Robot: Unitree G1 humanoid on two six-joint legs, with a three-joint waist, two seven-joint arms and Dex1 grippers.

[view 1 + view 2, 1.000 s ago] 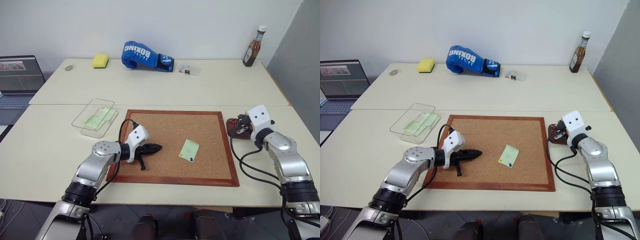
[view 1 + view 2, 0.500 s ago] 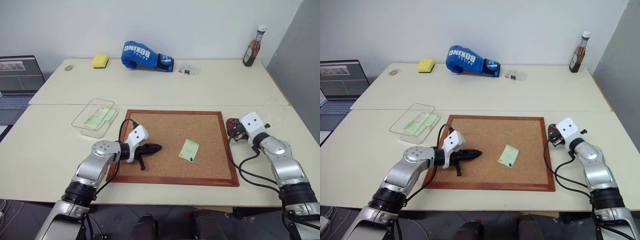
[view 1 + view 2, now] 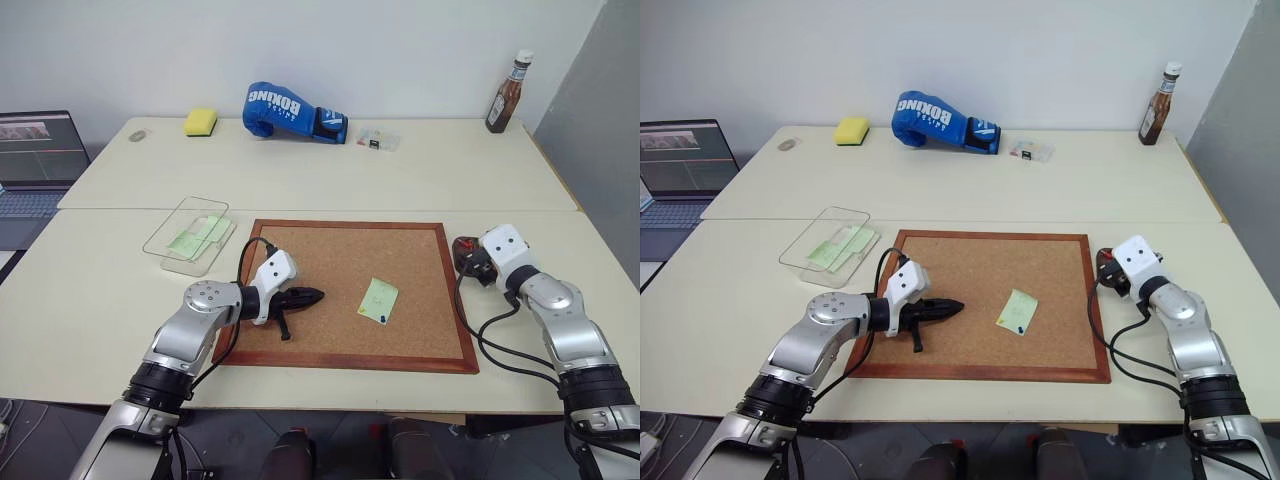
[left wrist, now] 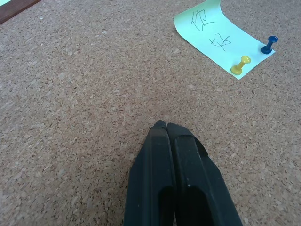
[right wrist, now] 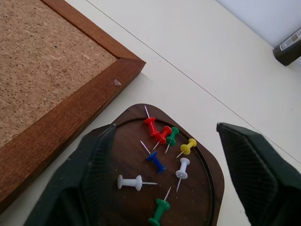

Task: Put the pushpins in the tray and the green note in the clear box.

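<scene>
Fingers of the right gripper (image 5: 169,174) now stand wide apart over the tray (image 5: 211,188), where a second ago that arm hung a touch higher above the same dish; my reading is that a pin has just been let go. Eight pushpins (image 5: 162,135) lie loose in the dark dish: two red, two green, a blue, a yellow and two white, all clear of the black pads. The tray sits on the pale table just beside the right edge of the corkboard (image 3: 330,250), touching nothing else. The left gripper (image 3: 312,295) has not moved, its fingers pressed together and empty, hovering low over the cork. Ahead of it the green note (image 4: 218,40) is still pinned to the board by a yellow pushpin (image 4: 240,65) and a blue pushpin (image 4: 269,44) at its near corners. The clear box (image 3: 190,235) waits off the board's left corner and already holds some pale green paper. So the job is part done: those two pins must come out before the note can be lifted and carried across; being so small, they will want a careful pinch on the heads
</scene>
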